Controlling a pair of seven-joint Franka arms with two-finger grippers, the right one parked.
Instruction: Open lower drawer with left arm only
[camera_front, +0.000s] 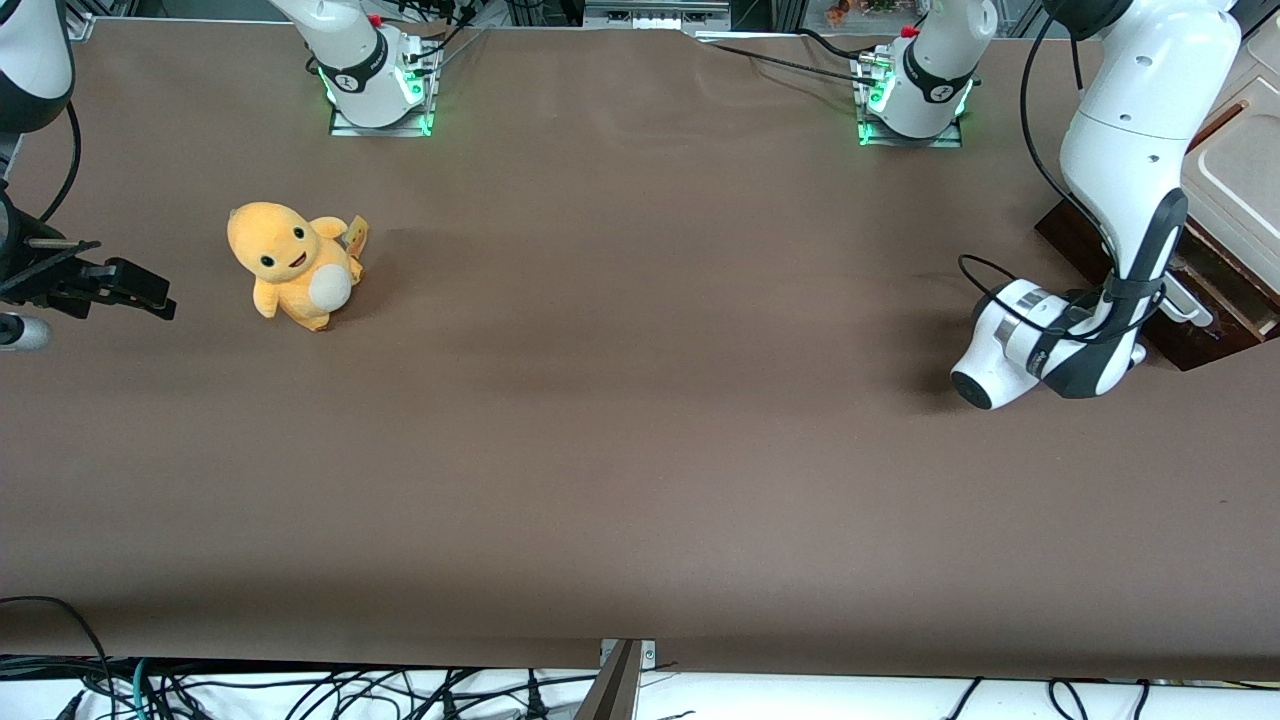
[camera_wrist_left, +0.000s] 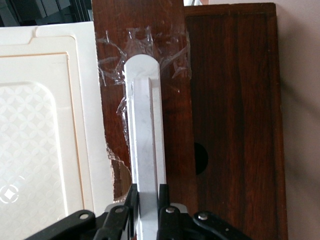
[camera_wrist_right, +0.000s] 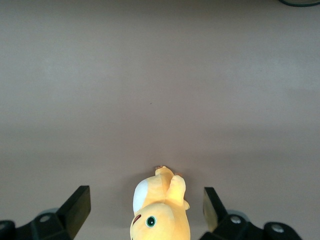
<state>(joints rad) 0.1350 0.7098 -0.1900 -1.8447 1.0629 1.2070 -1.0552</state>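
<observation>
In the left wrist view my left arm's black gripper (camera_wrist_left: 148, 192) is shut on the long silver-white bar handle (camera_wrist_left: 145, 125), with one finger (camera_wrist_left: 132, 197) on each side of the bar. The handle sits on the dark brown wooden front of the lower drawer (camera_wrist_left: 175, 140), with clear tape around its end. In the front view the white left arm (camera_front: 1130, 150) bends down at the working arm's end of the table. Its wrist (camera_front: 1040, 345) hides the gripper. A bit of the handle (camera_front: 1188, 300) and the dark brown drawer (camera_front: 1215, 335) show beside the wrist.
A cream panel (camera_wrist_left: 45, 125) lies beside the drawer front, and it also shows in the front view (camera_front: 1235, 170). A dark wood panel with a round hole (camera_wrist_left: 230, 100) lies beside the handle. A yellow plush toy (camera_front: 290, 265) stands on the brown table (camera_front: 640, 420) toward the parked arm's end.
</observation>
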